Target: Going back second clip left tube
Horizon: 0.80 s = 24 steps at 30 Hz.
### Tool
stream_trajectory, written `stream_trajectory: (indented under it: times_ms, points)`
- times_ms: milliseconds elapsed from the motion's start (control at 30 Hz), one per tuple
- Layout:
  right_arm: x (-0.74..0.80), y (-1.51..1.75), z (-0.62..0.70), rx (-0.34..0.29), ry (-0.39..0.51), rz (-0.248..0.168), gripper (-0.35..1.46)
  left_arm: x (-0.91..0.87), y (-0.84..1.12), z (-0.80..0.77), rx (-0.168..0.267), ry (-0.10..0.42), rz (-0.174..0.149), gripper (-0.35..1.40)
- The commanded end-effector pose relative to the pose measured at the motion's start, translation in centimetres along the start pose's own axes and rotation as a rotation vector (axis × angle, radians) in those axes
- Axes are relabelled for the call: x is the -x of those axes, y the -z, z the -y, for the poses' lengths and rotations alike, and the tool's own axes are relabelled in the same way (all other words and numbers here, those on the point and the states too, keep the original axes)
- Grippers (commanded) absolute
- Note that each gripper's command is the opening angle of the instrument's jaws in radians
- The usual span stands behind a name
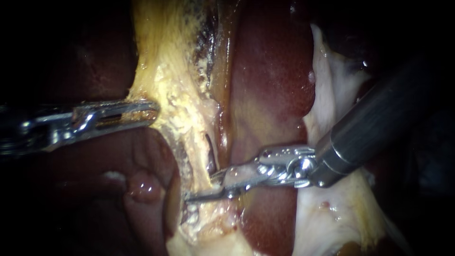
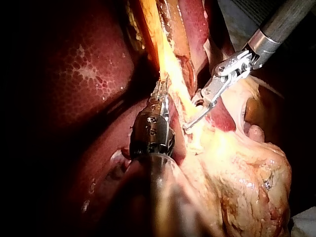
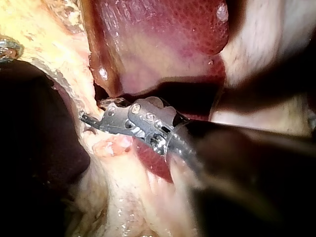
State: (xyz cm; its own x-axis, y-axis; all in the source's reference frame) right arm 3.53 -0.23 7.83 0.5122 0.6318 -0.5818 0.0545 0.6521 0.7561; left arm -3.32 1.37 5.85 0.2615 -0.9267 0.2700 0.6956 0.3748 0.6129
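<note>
Left instrument (image 2: 162, 97) clamps tissue (image 2: 166, 59) (yellowish strand).

The support barely shows. In the left wrist view a pale grey-blue sheet (image 2: 231, 17) appears behind the tissue, on the far side. A lighter scrap of the same kind peeks out just beside the big lump of yellow tissue (image 2: 247, 177). The dark red liver (image 2: 81, 74), marked with a fine pale net, lies against the yellow tissue. Where they meet the sheet is hidden. In the endoscope view liver and yellow tissue fill the scene and cover whatever is beneath.
</note>
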Motion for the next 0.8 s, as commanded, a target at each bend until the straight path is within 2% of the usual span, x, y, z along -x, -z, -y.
stream_trajectory:
  times_ms: [33, 200, 233, 267, 300, 367, 400, 633, 800]
  points:
    - [0.00, 0.00, 0.01, -0.001, -0.001, -0.004, -0.35, 0.00, 0.00, 0.00, 0.001, 0.000, 0.000, -0.35]
    - [0.00, 0.00, 0.02, -0.015, 0.005, -0.006, -0.35, 0.00, 0.00, 0.00, 0.001, 0.000, 0.000, -0.35]
    - [-0.01, 0.01, 0.02, -0.019, 0.005, -0.008, -0.29, 0.00, 0.00, 0.00, 0.001, 0.000, 0.000, -0.35]
    - [-0.02, 0.01, 0.03, -0.022, 0.004, -0.017, -0.08, 0.00, 0.00, 0.00, 0.001, 0.000, 0.000, -0.35]
    - [-0.03, 0.02, 0.03, -0.030, 0.003, -0.030, 0.21, 0.00, 0.01, 0.00, 0.001, 0.000, 0.000, -0.35]
    - [-0.05, 0.03, 0.04, -0.021, 0.002, -0.061, 0.44, 0.01, 0.01, 0.01, 0.001, 0.000, 0.000, -0.35]
    - [-0.06, 0.04, 0.04, -0.017, 0.002, -0.069, 0.48, 0.01, 0.01, 0.01, 0.001, 0.001, 0.000, -0.35]
    - [-0.13, 0.13, 0.11, -0.011, 0.124, -0.170, 0.60, 0.01, 0.02, 0.01, 0.001, 0.001, 0.000, -0.35]
    - [-0.17, 0.30, 0.17, -0.012, 0.146, -0.176, 0.60, 0.00, 0.03, 0.01, 0.000, 0.001, -0.001, -0.35]
